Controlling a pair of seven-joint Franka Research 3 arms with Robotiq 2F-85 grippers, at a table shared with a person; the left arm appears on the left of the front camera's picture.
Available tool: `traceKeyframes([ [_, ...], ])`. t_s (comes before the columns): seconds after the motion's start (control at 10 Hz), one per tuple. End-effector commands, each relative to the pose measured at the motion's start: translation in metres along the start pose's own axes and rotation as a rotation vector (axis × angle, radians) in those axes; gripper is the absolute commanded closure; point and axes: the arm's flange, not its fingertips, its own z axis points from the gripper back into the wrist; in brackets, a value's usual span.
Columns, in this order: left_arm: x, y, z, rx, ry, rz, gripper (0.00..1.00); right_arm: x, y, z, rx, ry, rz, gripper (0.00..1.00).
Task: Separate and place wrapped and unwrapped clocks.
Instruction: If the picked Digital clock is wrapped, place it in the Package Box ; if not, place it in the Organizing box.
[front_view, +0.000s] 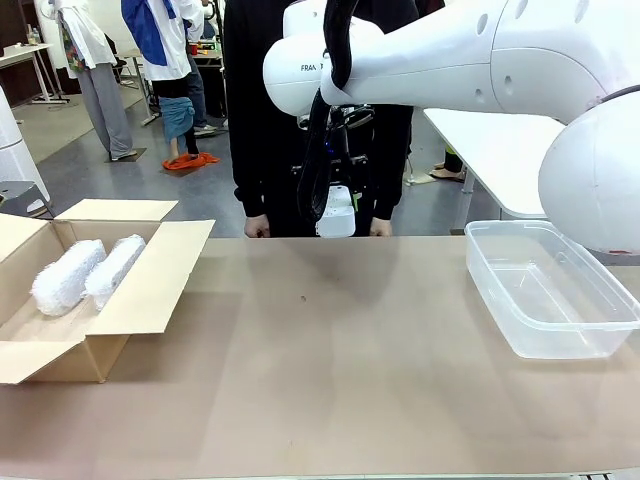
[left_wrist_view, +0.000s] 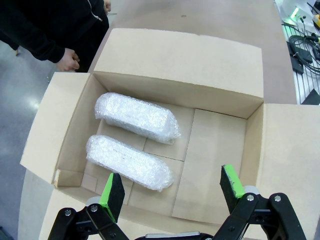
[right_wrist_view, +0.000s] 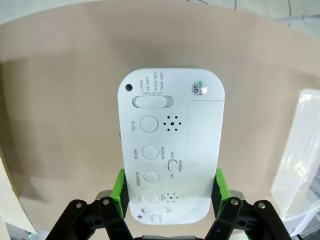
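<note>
Two wrapped clocks in whitish bubble wrap lie side by side in the open cardboard box; in the front view the bundles rest in the box at the table's left. My left gripper hangs open above the box, nothing between its green pads. The unwrapped clock, flat and white with its button side toward the camera, is clamped by its lower sides in my right gripper. In the front view the clock hangs above the table's far middle edge.
A clear plastic bin stands at the table's right and shows at the right wrist view's edge. A person in black stands at the far side with both hands at the table edge. The brown table lies bare in the middle.
</note>
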Motion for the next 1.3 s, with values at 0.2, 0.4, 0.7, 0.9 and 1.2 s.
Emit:
traceKeyframes([
  [0.2,0.000,0.000,0.001,0.000,-0.012,-0.005,0.00,0.000,0.000,0.002,0.002,-0.005,0.000,0.62],
  [0.4,0.000,0.000,0.001,0.000,-0.012,-0.005,0.00,0.000,0.000,0.002,0.002,-0.005,0.000,0.62],
  [0.7,0.000,0.000,0.001,0.000,-0.012,-0.005,0.00,0.000,0.000,0.000,0.000,0.000,0.000,0.22],
  [0.9,0.000,0.000,0.001,0.000,-0.012,-0.005,0.00,-0.006,-0.039,-0.001,0.038,0.022,-0.004,0.22],
  [1.2,0.000,0.000,0.001,0.000,-0.012,-0.005,0.00,-0.008,-0.096,0.000,0.054,0.024,-0.042,0.22],
])
